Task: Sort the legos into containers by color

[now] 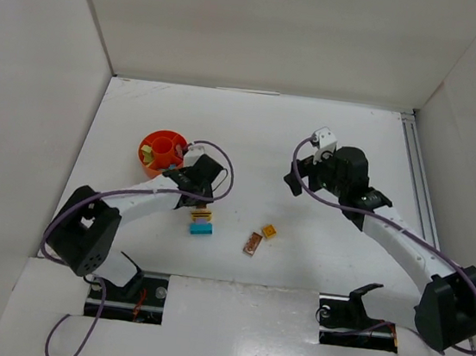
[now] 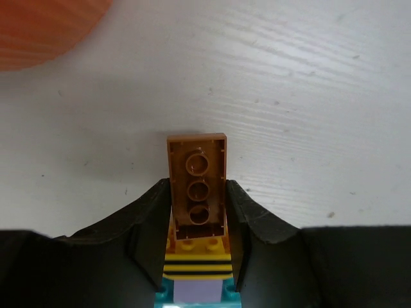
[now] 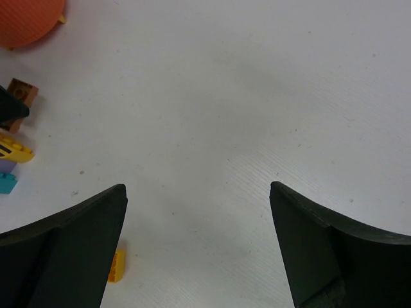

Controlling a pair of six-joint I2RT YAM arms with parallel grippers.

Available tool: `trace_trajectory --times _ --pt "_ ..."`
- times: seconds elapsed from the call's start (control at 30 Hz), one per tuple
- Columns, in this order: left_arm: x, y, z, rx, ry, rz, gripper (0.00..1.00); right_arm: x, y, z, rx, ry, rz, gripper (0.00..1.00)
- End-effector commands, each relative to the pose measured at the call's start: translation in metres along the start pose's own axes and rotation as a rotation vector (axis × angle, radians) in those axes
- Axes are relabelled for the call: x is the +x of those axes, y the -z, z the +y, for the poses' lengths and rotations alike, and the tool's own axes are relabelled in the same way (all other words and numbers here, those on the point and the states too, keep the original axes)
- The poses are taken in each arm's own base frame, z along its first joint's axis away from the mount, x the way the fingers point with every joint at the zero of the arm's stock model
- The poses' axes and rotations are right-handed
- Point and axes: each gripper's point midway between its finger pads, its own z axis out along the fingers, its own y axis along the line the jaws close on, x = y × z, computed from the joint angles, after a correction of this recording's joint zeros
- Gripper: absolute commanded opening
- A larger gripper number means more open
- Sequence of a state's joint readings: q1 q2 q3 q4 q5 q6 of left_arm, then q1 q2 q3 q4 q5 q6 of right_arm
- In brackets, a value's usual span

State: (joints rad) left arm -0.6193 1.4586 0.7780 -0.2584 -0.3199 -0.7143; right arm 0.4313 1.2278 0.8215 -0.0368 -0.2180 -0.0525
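Left pincer (image 2: 198, 192) clamped on brown brick (image 2: 196, 151), one finger against each long side; brick shows its hollow underside to the wrist camera, far end sticking out past the fingertips; near end overlaps a striped yellow brick (image 2: 196, 266), then purple brick (image 2: 196, 294) and teal brick (image 2: 166, 296), the last two cut off by the frame's bottom edge; can't tell whether the brown one is seated on the stack or lifted off it; in the top view the wrist housing hides the grip itself.

Orange bowl (image 1: 149, 143) just beyond the left wrist, apart from the stack; something yellowish inside, too small to identify.

Right pincer (image 3: 198, 244) spread wide, nothing between the fingers, above bare desk (image 3: 225, 96); orange-yellow brick (image 3: 116, 266) half hidden behind its left finger.

Brownish piece (image 1: 251, 244) lies near that brick, mid-desk; colour hard to make out.
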Motion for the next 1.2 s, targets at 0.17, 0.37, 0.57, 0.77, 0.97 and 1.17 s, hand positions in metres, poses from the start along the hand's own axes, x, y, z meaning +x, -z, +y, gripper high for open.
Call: trace_trajectory --times 0.17,0.37,0.57,0.77,0.97,1.17 --pt "-0.12 0.102 -0.035 0.199 0.056 -0.407 0.14 -0.027 0.022 -0.007 0.061 0.013 -0.113 0.96" --pt "-0.177 0.128 0.01 -0.037 0.173 -0.677 0.14 -0.032 0.027 -0.012 0.08 0.013 -0.131 0.96" --pt "-0.22 0.122 0.064 -0.234 0.29 -0.824 0.18 -0.028 0.016 -0.009 0.046 0.03 -0.102 0.96" --pt "-0.235 0.105 0.076 -0.215 0.308 -0.831 0.18 -0.032 0.013 -0.017 0.064 0.034 -0.102 0.96" --pt "-0.224 0.073 0.075 -0.2 0.282 -0.769 0.19 -0.028 0.008 -0.022 0.071 0.026 -0.083 0.96" --pt "-0.215 0.055 0.076 -0.225 0.285 -0.735 0.19 -0.022 0.004 -0.027 0.079 0.018 -0.064 0.96"
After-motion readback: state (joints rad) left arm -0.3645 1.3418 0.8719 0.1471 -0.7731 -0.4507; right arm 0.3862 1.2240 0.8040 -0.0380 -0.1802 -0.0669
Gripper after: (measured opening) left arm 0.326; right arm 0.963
